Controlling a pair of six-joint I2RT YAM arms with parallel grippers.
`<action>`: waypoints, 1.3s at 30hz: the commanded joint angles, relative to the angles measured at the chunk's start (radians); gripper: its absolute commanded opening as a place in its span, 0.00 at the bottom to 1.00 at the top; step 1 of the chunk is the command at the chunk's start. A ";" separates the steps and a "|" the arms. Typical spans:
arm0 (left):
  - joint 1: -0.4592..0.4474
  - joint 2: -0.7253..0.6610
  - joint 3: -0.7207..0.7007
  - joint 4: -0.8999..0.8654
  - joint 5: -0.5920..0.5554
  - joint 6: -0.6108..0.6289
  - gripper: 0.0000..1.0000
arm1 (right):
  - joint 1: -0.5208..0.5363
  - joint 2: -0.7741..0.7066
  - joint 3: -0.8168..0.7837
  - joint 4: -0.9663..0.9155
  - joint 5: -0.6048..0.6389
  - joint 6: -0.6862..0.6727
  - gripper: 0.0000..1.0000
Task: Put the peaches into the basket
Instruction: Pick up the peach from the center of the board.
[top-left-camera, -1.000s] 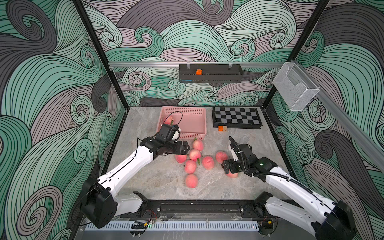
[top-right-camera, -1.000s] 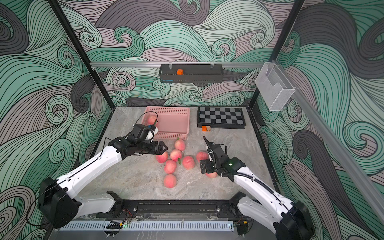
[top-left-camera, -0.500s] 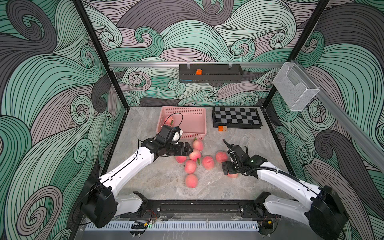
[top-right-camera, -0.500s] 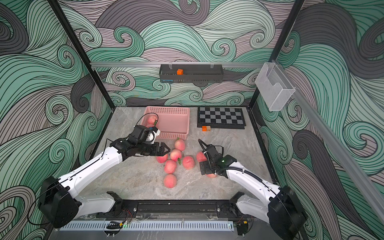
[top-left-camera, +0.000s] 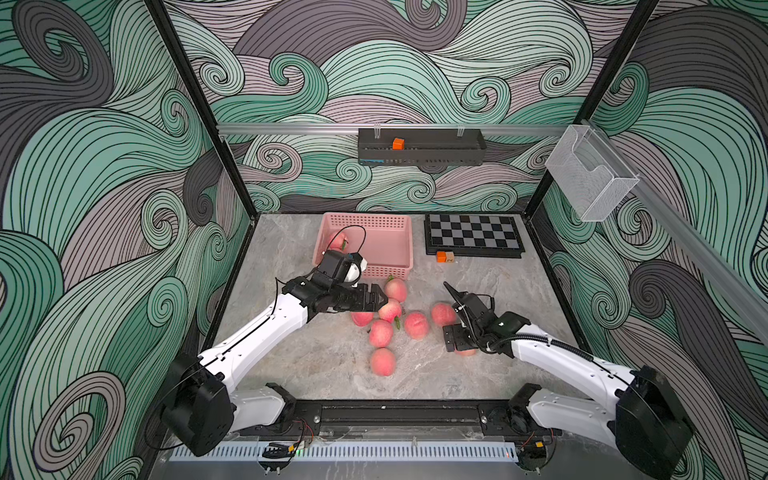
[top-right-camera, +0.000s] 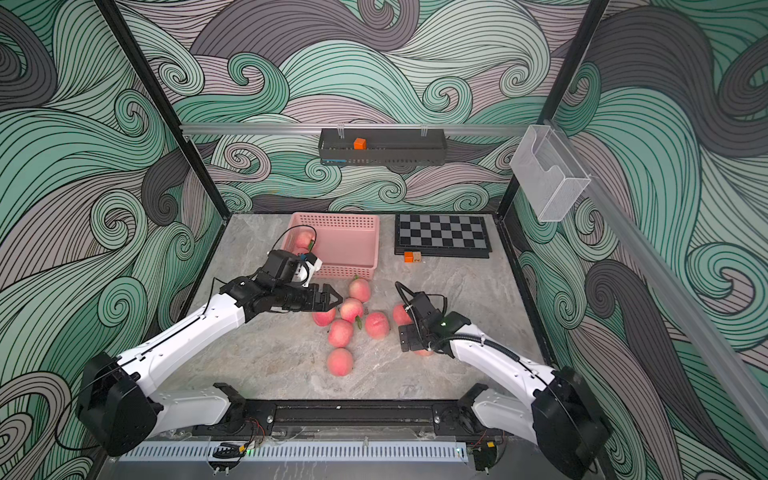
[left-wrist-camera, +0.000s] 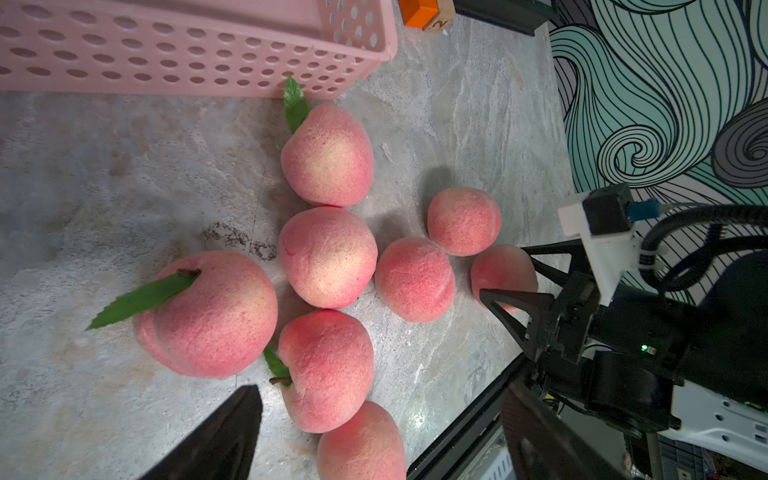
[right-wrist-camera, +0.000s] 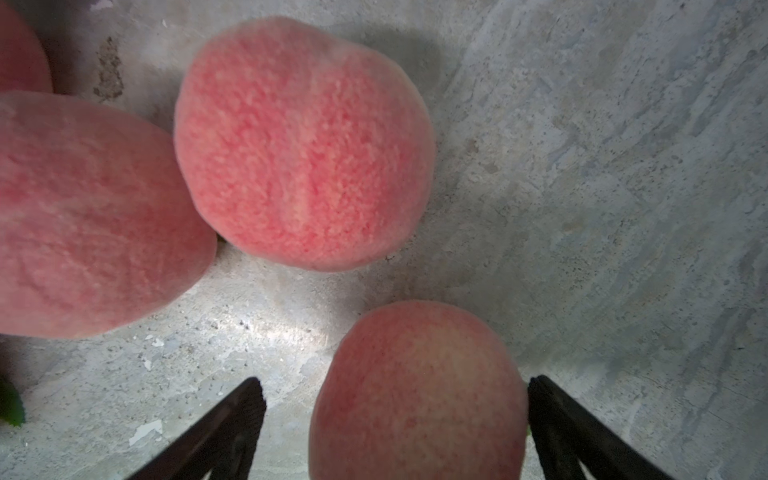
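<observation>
Broadly, the grey stone-look bench (top-left-camera: 316, 374) carries everything. At its back stands the pink basket (top-left-camera: 390, 243), with at least one peach (top-right-camera: 304, 240) inside by a side wall, while the other peaches (top-left-camera: 381, 332) lie clustered on the bench in front of it, several touching. The left gripper (top-left-camera: 380, 300) hovers open and empty over the basket side of that cluster. The right gripper (right-wrist-camera: 395, 382) is spread wide, its jaws either side of an outlying peach (right-wrist-camera: 415, 399) but not clamped on it. Each fruit looks light, with a matte, velvety skin that should give good friction, yet round enough to roll if nudged. I judge the best hold to be gently across the widest middle, clear of the small leaf (left-wrist-camera: 143, 297) and stem.
</observation>
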 joint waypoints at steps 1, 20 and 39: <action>0.006 -0.005 -0.006 0.019 0.018 -0.009 0.91 | 0.007 0.003 -0.013 0.010 0.011 0.034 0.99; 0.010 -0.013 -0.016 0.016 -0.018 -0.032 0.88 | 0.007 0.017 -0.014 0.010 0.017 0.031 0.92; 0.048 0.000 -0.023 0.030 -0.029 -0.049 0.87 | 0.007 0.010 -0.010 0.016 -0.004 0.013 0.69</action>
